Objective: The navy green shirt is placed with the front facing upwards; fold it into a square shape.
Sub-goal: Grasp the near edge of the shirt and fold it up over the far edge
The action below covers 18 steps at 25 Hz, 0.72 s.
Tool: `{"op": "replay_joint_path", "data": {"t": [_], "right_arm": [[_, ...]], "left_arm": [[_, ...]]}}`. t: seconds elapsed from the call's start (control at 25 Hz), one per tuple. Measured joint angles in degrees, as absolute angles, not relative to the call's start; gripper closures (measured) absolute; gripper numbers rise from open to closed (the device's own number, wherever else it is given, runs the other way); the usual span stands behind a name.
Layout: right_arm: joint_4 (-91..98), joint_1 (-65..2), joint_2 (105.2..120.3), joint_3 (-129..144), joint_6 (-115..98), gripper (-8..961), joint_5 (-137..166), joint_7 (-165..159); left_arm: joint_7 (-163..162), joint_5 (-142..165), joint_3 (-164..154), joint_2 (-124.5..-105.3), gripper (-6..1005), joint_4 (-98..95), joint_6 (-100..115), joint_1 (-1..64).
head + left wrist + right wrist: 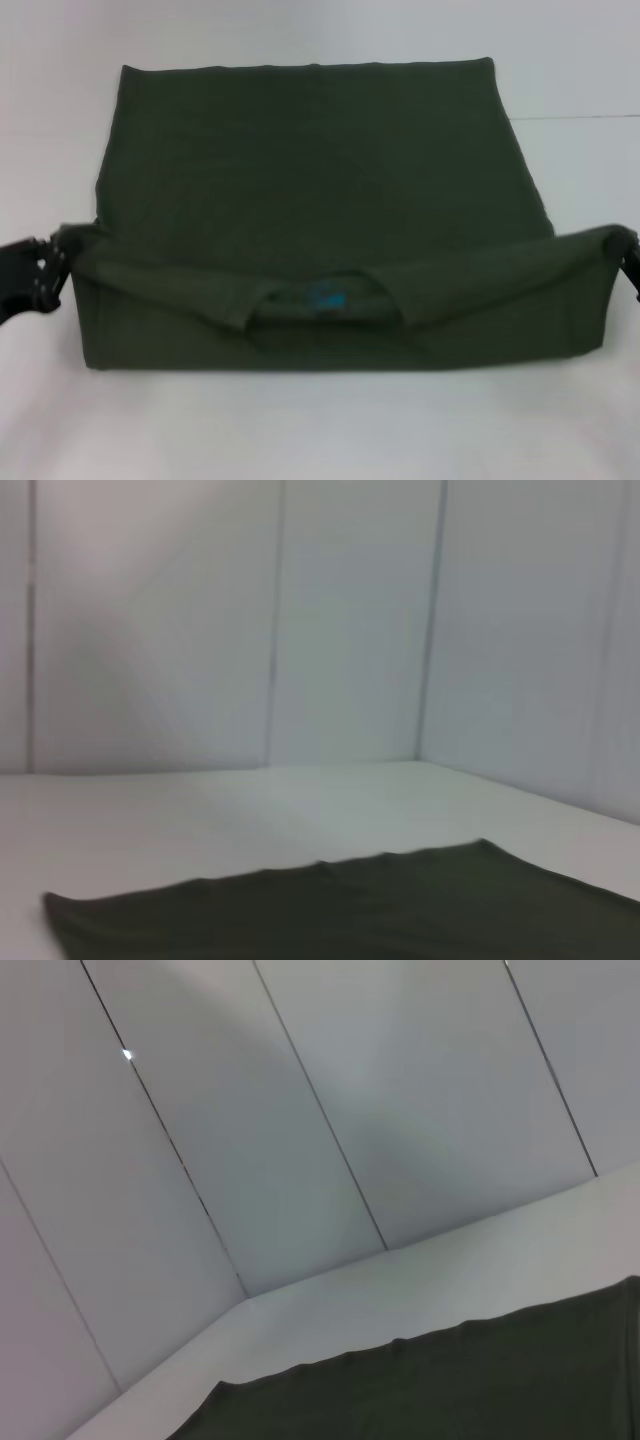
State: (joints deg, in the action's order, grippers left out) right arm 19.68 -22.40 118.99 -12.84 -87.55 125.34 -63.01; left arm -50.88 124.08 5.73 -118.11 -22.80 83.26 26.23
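Where the collar shows a small blue label (327, 298), its writing too blurred to read, the navy green shirt (310, 190) lies on the white counter (320, 430). The left end effector (58, 255) and right end effector (622, 245) pinch its lifted near corners.

The left gripper (45, 268) sits at the head view's edge beside the navy green shirt (310, 190), its body cut off and its fingers lost where they meet the cloth. The right gripper (628, 262) is barely a sliver at the opposite corner of the shirt, with the rest out of frame. Inside the collar, the blue label (327, 298) is too blurred to read. Both wrist views catch only a strip of shirt, cropped at the edge, and neither shows any fingers.
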Motion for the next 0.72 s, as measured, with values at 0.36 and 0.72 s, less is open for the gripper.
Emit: {"op": "replay_joint_path", "data": {"t": [0.36, 0.72], "right_arm": [[19.4, -28.0, 118.74, -13.0, -80.0, 930, 123.8, -65.4], [19.2, -33.4, 118.62, -11.4, -72.7, 931, 123.0, -67.5]], "left_arm": [[-49.5, 118.3, 5.6, -117.58, 864, -20.7, 76.4, 28.8], [-46.6, 116.4, 5.7, -117.53, 856, -18.1, 68.1, 33.7]]}}
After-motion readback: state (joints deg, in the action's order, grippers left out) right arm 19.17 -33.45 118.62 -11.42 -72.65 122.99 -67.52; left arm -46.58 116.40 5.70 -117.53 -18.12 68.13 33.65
